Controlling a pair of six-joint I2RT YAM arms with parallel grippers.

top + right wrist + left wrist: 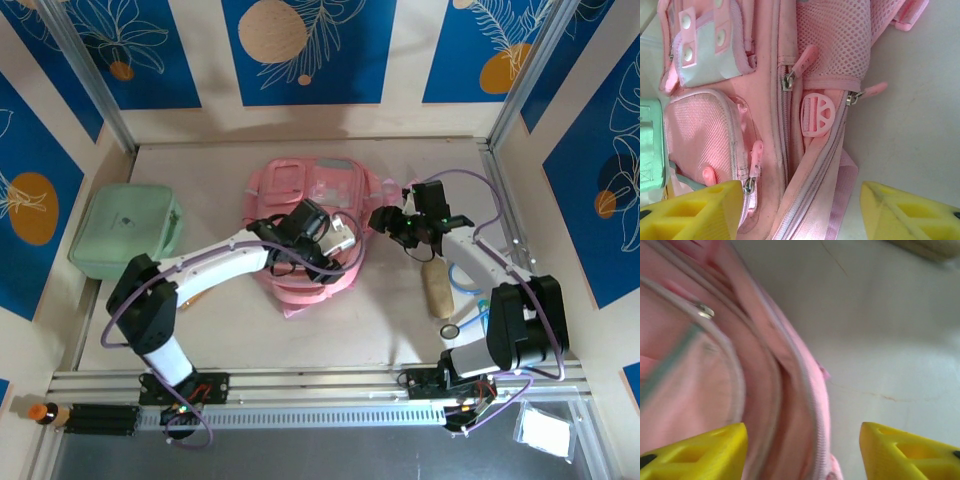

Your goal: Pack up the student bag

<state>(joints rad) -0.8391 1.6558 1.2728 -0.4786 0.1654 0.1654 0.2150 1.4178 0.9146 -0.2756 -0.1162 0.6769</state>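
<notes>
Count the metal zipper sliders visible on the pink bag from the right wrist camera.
3 on the student bag. One slider left of the round buckle, one right of it, one low on the front pocket. Others may be hidden.

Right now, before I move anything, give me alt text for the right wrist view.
The pink student bag, with zipped pockets, a mesh pocket and a round buckle, lies close below the right tool, whose yellow fingers stand wide apart, gripping nothing. A mint-green case shows at the left edge and bare table on the right.
</notes>
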